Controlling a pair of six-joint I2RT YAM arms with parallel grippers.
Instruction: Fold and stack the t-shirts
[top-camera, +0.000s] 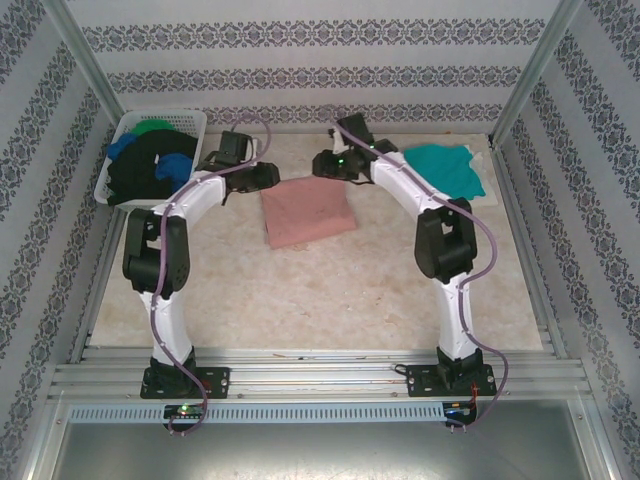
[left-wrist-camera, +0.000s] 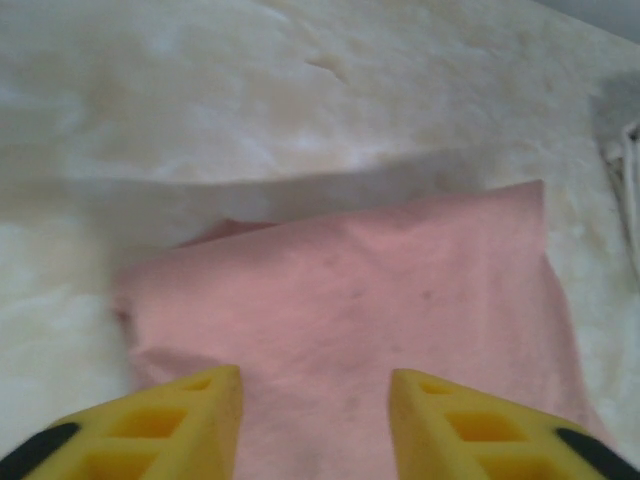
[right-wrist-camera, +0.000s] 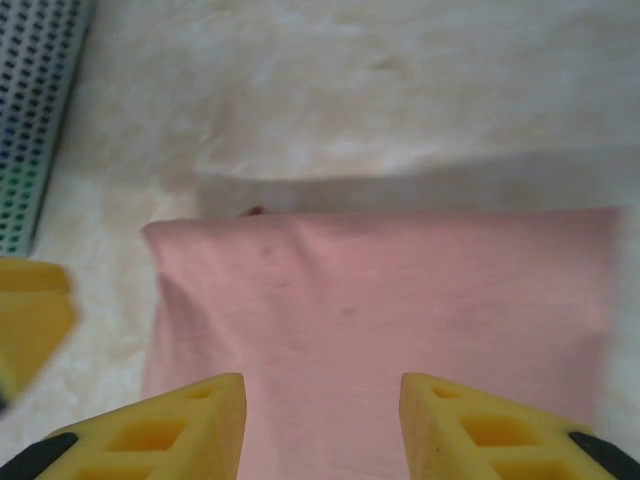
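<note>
Yellow, hollow-celled fingers (left-wrist-camera: 200, 405) of my left pincer (left-wrist-camera: 315, 405) stand apart and grip nothing, with smooth pink cloth showing between them. On the other wrist my right pincer (right-wrist-camera: 322, 405) reads the same: jaws parted and empty above that cloth. Under both lies the salmon-pink t-shirt (top-camera: 308, 212), folded to a rough rectangle, soft and faintly creased, flat on the pale marbled worktop (top-camera: 330, 300). Both white arms arch up from the near edge and bend inward, wrists dipped beside the shirt's far corners. A teal t-shirt (top-camera: 447, 168) lies flat at far right. Far left, a white slotted basket (top-camera: 118, 128) holds a crumpled black shirt (top-camera: 135, 175), a blue shirt (top-camera: 176, 163) and a green shirt (top-camera: 152, 127).
</note>
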